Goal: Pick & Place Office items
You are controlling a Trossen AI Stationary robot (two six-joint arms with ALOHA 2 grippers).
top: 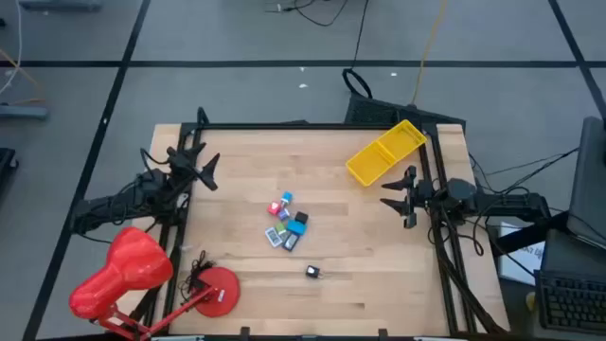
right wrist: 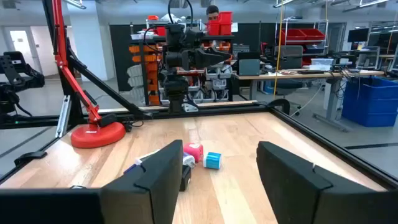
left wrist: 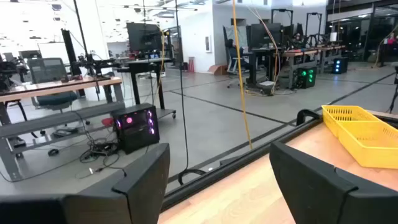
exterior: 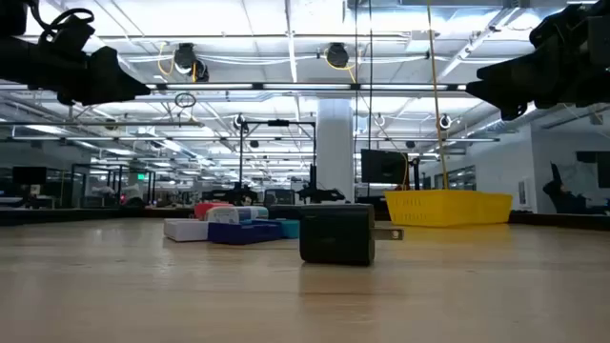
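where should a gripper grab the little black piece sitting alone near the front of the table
Take the black piece across its two opposite flat sides, coming straight down from above. It looks boxy and low in the low view, and it lies apart from the cluster, so the fingers have room.

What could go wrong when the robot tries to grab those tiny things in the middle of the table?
1. The office items lie bunched close together, so an end effector reaching for one may knock its neighbours away.
2. The little black piece sits alone nearer the front edge; a nudge might send it off the table.
3. The yellow tray sits angled at the far right corner, close to the open right end effector, which might bump it. The left end effector, also open, waits at the left edge.
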